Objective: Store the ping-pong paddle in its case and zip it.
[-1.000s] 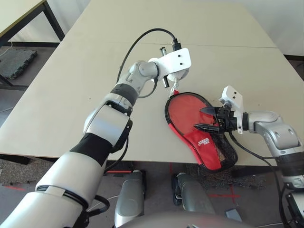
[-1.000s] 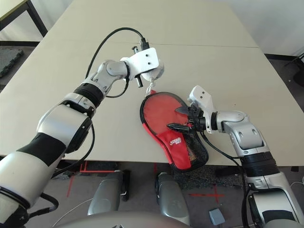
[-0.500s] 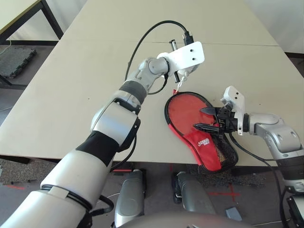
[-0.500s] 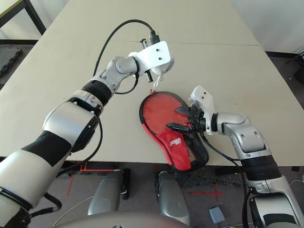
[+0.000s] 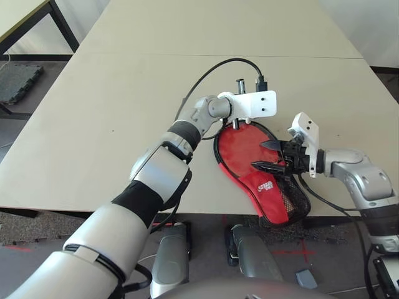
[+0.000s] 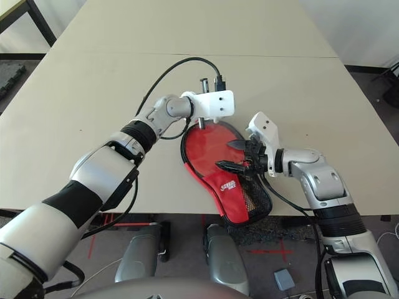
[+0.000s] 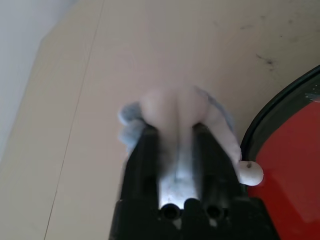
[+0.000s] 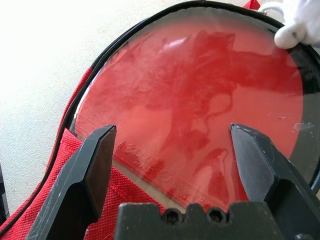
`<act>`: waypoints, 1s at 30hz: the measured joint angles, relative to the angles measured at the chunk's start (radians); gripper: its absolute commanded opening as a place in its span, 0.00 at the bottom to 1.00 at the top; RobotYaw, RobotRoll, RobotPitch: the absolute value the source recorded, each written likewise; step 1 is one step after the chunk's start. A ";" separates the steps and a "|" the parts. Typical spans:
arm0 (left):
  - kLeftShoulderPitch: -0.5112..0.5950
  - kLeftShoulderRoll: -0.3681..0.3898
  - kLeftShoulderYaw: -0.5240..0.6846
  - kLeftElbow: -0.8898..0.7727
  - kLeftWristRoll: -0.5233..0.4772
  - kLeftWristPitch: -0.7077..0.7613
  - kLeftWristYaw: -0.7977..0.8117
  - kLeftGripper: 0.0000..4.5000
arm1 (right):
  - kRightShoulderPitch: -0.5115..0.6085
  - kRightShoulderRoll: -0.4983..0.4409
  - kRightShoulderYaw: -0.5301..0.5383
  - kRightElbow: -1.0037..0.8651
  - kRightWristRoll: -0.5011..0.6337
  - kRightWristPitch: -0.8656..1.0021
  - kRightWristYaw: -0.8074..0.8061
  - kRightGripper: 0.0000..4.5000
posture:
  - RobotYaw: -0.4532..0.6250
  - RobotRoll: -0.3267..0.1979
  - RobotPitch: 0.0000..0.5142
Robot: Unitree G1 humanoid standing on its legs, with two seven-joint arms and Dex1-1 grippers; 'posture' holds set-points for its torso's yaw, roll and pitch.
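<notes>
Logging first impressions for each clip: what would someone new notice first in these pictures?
The red ping-pong paddle stands out, lying in the closed case at the table's near edge, the case's handle end hanging over that edge. The right gripper hovers over it with jaws wide apart. The left gripper, at the case's far rim, has a white rounded lump between its fingertips.
</notes>
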 measured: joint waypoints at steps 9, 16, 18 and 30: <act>0.009 0.012 0.000 0.000 0.001 -0.001 -0.016 0.99 | 0.000 0.000 0.001 -0.001 0.001 0.001 0.000 1.00 | 0.43 0.62 0.36; 0.016 0.055 0.012 -0.001 -0.002 -0.011 -0.037 0.99 | -0.020 0.006 0.010 0.018 0.000 0.001 0.006 1.00 | 0.45 0.62 0.34; 0.023 0.061 0.017 -0.003 -0.004 -0.016 -0.037 0.99 | -0.028 0.006 0.015 0.025 -0.001 0.001 0.010 1.00 | 0.46 0.62 0.34; 0.061 0.116 0.062 -0.045 -0.066 -0.070 -0.177 0.99 | -0.055 0.013 0.026 0.061 -0.005 -0.006 0.024 1.00 | 0.47 0.62 0.31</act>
